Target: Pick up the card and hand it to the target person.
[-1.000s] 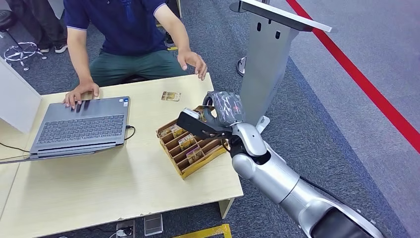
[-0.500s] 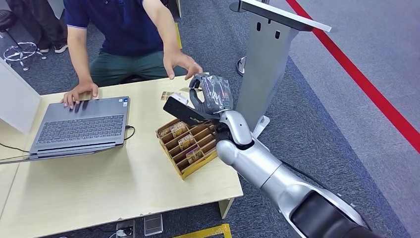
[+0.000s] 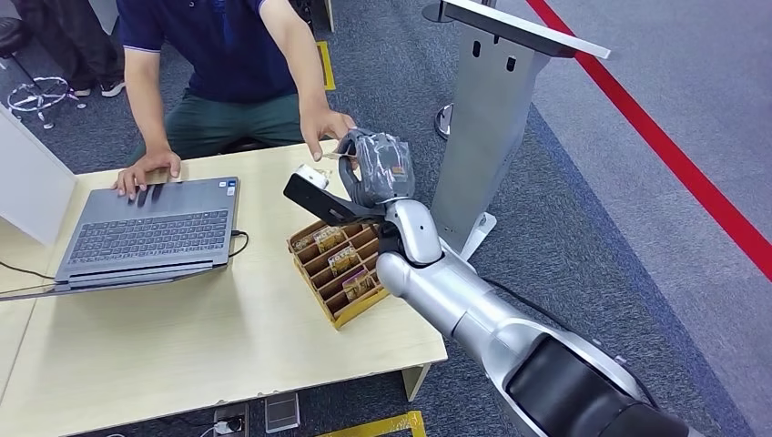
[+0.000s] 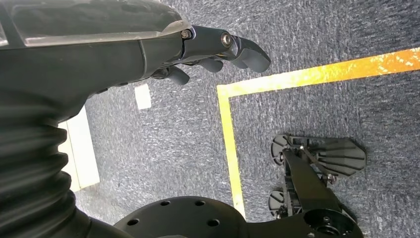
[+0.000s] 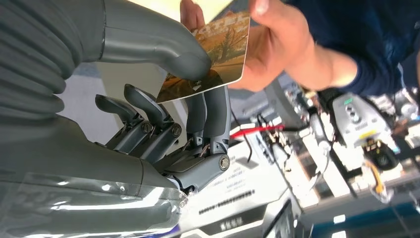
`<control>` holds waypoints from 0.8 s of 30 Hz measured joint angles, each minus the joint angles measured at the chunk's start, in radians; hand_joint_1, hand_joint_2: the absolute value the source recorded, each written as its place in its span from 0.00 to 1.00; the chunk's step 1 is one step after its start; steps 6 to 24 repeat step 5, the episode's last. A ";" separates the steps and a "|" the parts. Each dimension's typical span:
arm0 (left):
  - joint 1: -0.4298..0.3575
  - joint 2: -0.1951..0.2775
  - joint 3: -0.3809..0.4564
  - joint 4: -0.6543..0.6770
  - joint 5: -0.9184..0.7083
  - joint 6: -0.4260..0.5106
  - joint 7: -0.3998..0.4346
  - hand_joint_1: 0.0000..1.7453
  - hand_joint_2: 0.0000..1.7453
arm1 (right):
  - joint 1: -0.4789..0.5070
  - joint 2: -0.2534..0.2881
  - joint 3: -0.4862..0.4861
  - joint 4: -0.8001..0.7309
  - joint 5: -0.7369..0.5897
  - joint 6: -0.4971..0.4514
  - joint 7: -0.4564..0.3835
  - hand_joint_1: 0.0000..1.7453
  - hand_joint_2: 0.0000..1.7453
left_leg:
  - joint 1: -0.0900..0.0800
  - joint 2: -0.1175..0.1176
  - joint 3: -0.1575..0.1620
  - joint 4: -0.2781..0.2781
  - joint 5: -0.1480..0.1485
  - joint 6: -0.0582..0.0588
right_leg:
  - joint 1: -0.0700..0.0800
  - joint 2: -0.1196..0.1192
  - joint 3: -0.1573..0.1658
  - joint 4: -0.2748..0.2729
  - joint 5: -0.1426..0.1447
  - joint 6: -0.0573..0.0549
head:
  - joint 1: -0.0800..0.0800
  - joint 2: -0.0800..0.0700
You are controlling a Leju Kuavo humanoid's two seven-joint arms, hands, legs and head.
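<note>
My right hand (image 3: pixel 378 168) is raised over the table's far edge, above the wooden card box (image 3: pixel 339 266). In the right wrist view the thumb and fingers (image 5: pixel 210 106) pinch one end of a picture card (image 5: pixel 215 52). From the head view the card (image 3: pixel 344 157) shows as a thin edge. The seated person's hand (image 3: pixel 323 123) reaches in, and in the wrist view the person's hand (image 5: pixel 277 44) has its thumb and fingers on the card's other end. My left hand (image 4: pixel 218 49) hangs over the carpet with nothing in it, its fingers loosely apart.
The card box holds several more cards in its slots. An open laptop (image 3: pixel 150 228) lies on the table (image 3: pixel 182 337), with the person's other hand (image 3: pixel 146 170) at its far edge. A grey metal stand (image 3: pixel 492 100) rises just right of the table.
My right hand has lifted the card from above the box and carried it toward the person. The person's hand has come off the table edge to meet the card.
</note>
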 joint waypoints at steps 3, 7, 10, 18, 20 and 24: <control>0.001 0.000 -0.004 0.000 0.002 0.000 -0.003 0.00 1.00 | -0.005 0.003 0.000 0.026 0.026 -0.056 0.014 0.00 1.00 | 0.000 0.000 0.000 0.000 0.000 0.000 | 0.000 0.000 0.000 0.000 0.000 0.000 | 0.000 0.000; 0.001 0.000 -0.008 0.000 0.002 -0.001 -0.004 0.00 1.00 | -0.006 0.003 0.000 0.037 0.031 -0.071 0.016 0.00 1.00 | 0.000 0.000 0.000 0.000 0.000 0.000 | 0.000 0.000 0.000 0.000 0.000 0.000 | 0.000 0.000; 0.001 0.000 -0.008 0.000 0.002 -0.001 -0.004 0.00 1.00 | -0.006 0.003 0.000 0.037 0.031 -0.071 0.016 0.00 1.00 | 0.000 0.000 0.000 0.000 0.000 0.000 | 0.000 0.000 0.000 0.000 0.000 0.000 | 0.000 0.000; 0.001 0.000 -0.008 0.000 0.002 -0.001 -0.004 0.00 1.00 | -0.006 0.003 0.000 0.037 0.031 -0.071 0.016 0.00 1.00 | 0.000 0.000 0.000 0.000 0.000 0.000 | 0.000 0.000 0.000 0.000 0.000 0.000 | 0.000 0.000; 0.001 0.000 -0.008 0.000 0.002 -0.001 -0.004 0.00 1.00 | -0.006 0.003 0.000 0.037 0.031 -0.071 0.016 0.00 1.00 | 0.000 0.000 0.000 0.000 0.000 0.000 | 0.000 0.000 0.000 0.000 0.000 0.000 | 0.000 0.000; 0.001 0.000 -0.008 0.000 0.002 -0.001 -0.004 0.00 1.00 | -0.006 0.003 0.000 0.037 0.031 -0.071 0.016 0.00 1.00 | 0.000 0.000 0.000 0.000 0.000 0.000 | 0.000 0.000 0.000 0.000 0.000 0.000 | 0.000 0.000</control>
